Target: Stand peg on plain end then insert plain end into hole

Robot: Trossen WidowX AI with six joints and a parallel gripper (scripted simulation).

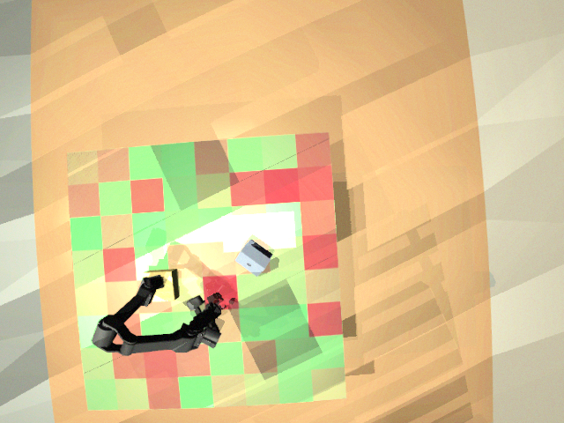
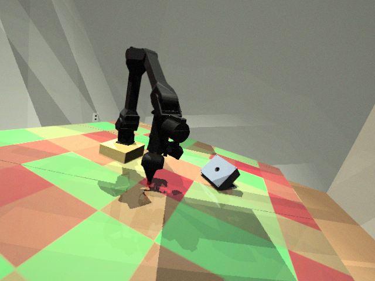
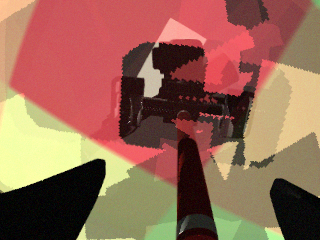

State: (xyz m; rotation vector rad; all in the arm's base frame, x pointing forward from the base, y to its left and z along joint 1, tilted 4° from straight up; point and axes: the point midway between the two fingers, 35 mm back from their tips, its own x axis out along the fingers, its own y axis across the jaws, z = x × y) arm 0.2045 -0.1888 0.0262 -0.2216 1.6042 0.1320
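The dark red peg (image 3: 190, 165) stands on the table with its pale band (image 3: 195, 223) at the upper end, seen in the wrist view. In the exterior view only a little red of the peg (image 2: 148, 183) shows below the fingertips. My gripper (image 3: 191, 179) (image 2: 149, 180) points down, low over the table, and is open. Its fingers are on either side of the peg, with a gap on both sides. The pale grey sloped panel (image 1: 251, 257) (image 2: 222, 178) has one dark hole (image 1: 248, 264) (image 2: 217, 169) in its face.
The arm's yellow base block (image 1: 169, 284) (image 2: 116, 151) is behind the gripper. The panel stands apart from the gripper, to its right in the top and exterior views. Shadows and faint reflections lie on the red, green and tan checkered mat (image 1: 180, 391) (image 2: 99, 239).
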